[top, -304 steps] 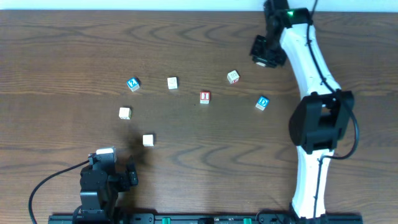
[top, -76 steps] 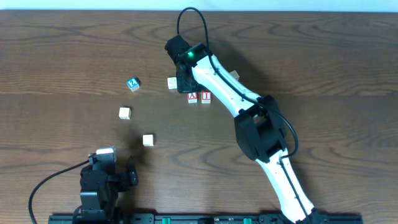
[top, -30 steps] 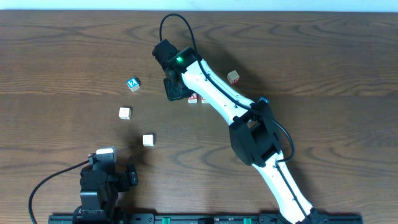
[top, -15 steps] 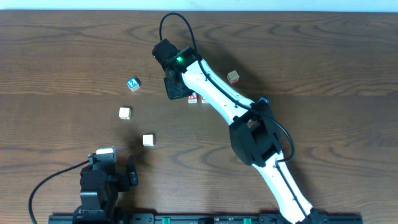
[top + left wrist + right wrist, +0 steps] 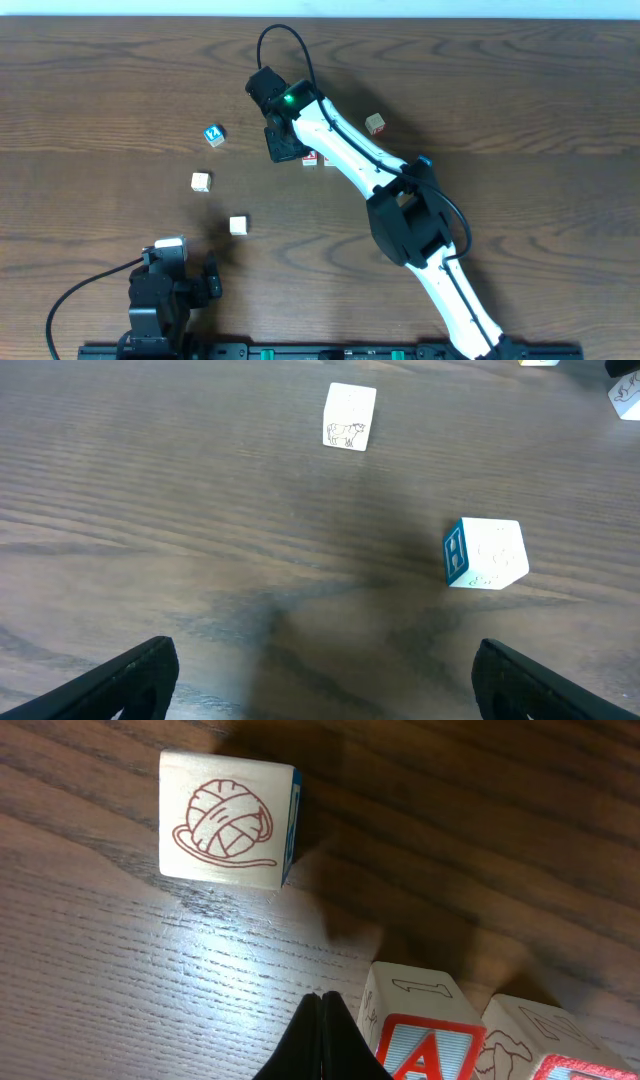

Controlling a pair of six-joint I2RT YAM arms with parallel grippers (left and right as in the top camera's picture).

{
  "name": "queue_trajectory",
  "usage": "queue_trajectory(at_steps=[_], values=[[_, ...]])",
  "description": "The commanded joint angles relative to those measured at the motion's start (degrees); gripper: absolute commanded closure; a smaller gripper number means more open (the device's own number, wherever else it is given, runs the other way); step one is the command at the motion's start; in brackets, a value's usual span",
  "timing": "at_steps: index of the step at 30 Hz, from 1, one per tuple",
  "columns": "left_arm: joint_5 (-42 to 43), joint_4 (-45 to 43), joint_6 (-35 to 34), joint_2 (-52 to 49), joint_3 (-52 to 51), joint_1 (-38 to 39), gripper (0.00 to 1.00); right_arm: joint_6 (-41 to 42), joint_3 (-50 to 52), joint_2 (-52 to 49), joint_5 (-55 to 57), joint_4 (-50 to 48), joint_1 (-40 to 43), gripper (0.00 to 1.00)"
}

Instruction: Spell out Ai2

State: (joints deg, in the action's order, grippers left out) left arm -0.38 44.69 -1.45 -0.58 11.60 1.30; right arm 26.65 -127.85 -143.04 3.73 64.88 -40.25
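Beside the right pincer (image 5: 320,1012), pinched empty, one A cube (image 5: 420,1032), one yarn cube (image 5: 225,820), left pincer (image 5: 327,665) wide.

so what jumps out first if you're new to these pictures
The long white right arm slants across the table, its shut gripper at top centre. Up close, a yarn-ball cube sits near the red A cube, not touching; overhead, the blue 2 cube lies farther left.

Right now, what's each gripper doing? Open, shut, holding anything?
Left gripper: jaws wide open, nothing between them.
Right gripper: jaws shut, holding nothing, tips next to the A block.
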Motion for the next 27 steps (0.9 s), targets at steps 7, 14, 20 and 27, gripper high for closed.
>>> queue_trajectory(at_steps=[7,14,20,27], values=[[-0.42,1.88,0.2,0.37,-1.31,0.17,0.05,-0.57,0.48,-0.57,2.1,0.33,-0.11,0.98],[-0.42,1.88,0.22,0.37,-1.31,0.17,0.05,-0.57,0.48,-0.57,3.17,1.09,-0.07,0.99],[-0.42,1.88,0.2,0.37,-1.31,0.17,0.05,-0.57,0.48,-0.57,3.61,1.77,0.17,0.98],[-0.42,1.88,0.22,0.37,-1.31,0.17,0.05,-0.57,0.48,-0.57,3.69,2.16,0.26,0.98]])
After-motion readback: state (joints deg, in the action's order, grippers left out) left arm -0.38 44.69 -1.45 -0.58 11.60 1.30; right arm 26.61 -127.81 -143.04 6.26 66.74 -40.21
